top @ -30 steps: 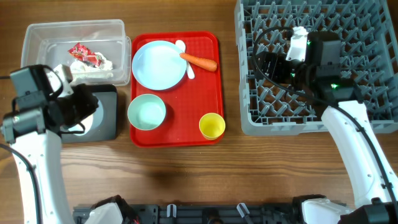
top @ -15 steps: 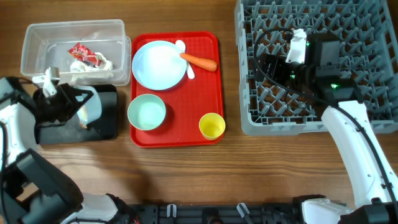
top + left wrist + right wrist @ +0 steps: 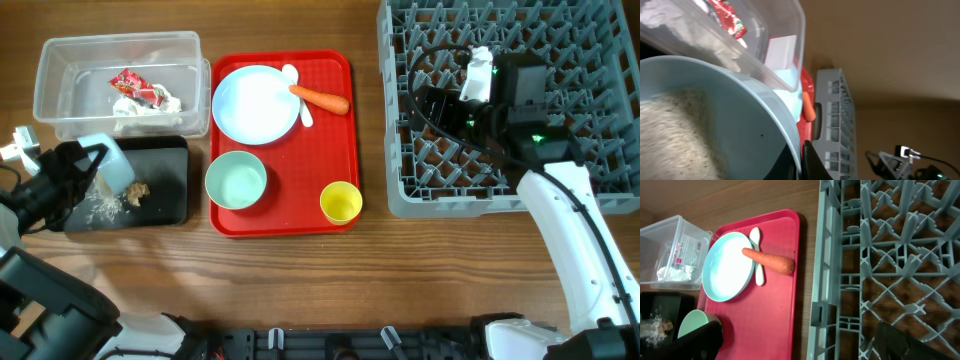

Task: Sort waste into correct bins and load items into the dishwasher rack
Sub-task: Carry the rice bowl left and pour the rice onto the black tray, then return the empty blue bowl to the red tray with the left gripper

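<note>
**Overhead, left wrist and right wrist views, read left to right.**

- **Far left.** The left gripper is clamped on the rim of the held bowl. The bowl is tipped over the left end of the black tray.
- **Black tray.** Loose rice lies on its floor, with a small brown lump just beside the rice.
- **Clear tub.** The tub sits on the far side of the black tray. It holds the red-and-white wrapper and the white tissue.
- **Centre.** The red tray carries five things:
  - the plate;
  - the white spoon, at the plate's far right rim;
  - the carrot, lying across the plate's right edge;
  - the second bowl, upright at the near left;
  - the yellow cup, at the near right.
- **Right.** The right gripper hangs over the pegs of the dishwasher rack.

**What each view adds.** Only the left wrist view looks inside the held bowl, where a mass of rice lies against the wall. That view also shows the tub's corner close above the bowl's rim. Only the right wrist view shows the right gripper's jaws, which stand wide apart with nothing between them. Only the overhead view takes in the cup and both arms together.

**Surface and room.** Everything rests on a brown wooden table with visible grain. The tub and the two trays sit close together, and the rack stands apart from them. The room beyond the tabletop cannot be made out.
</note>
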You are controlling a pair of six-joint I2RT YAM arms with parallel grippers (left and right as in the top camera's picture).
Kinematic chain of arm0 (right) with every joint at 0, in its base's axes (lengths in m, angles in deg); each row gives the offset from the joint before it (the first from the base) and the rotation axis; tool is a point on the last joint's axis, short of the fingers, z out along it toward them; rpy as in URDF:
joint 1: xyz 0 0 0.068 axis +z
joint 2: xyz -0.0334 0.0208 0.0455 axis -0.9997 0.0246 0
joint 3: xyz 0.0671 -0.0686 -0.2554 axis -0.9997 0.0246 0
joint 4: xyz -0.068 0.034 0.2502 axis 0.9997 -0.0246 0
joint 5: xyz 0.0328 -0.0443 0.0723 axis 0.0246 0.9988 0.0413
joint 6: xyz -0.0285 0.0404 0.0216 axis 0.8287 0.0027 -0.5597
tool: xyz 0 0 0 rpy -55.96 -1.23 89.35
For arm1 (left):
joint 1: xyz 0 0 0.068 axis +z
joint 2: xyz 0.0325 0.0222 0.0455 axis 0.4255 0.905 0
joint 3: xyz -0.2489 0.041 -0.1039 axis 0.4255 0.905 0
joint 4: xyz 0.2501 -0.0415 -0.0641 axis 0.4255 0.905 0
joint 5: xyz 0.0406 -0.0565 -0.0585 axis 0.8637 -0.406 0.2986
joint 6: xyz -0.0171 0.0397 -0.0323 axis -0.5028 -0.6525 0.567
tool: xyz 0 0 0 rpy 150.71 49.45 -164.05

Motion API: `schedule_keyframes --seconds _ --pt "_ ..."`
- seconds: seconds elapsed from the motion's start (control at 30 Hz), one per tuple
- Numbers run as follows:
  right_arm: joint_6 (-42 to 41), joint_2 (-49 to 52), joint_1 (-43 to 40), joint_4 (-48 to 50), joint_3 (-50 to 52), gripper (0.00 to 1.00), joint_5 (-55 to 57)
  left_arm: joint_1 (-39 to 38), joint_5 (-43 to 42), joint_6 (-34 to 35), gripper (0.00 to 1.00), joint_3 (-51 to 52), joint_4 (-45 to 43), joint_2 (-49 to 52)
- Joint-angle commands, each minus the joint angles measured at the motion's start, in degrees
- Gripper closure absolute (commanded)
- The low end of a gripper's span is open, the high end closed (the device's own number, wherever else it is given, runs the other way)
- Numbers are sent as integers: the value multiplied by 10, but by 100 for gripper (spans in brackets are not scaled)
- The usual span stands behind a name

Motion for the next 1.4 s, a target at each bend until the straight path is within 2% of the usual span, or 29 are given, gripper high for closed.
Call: schedule_keyframes --seconds 0.0,0.33,0.4,0.63,1.0,1.13,1.23,1.37 --pt "-3 -5 -1 -6 -11 1 6 3 -97 -7 96 3 0 17" --pt "-2 -5 -1 -16 -11 0 6 3 -201 16 96 3 6 29" --pt "-2 -5 -1 -17 -11 0 6 3 -201 37 96 3 7 29" --pt "-2 -5 -1 -17 -11 0 6 6 -201 38 96 3 40 29" --pt "-2 -5 -1 -17 -11 0 6 58 -200 39 96 3 56 29" --pt "-3 -5 -1 -17 -11 0 6 63 -200 73 96 3 138 29" --pt "-3 -5 -1 -17 -11 0 6 63 -192 32 96 3 141 29" --pt "-3 -5 -1 -17 -11 0 6 57 -189 31 96 3 138 29"
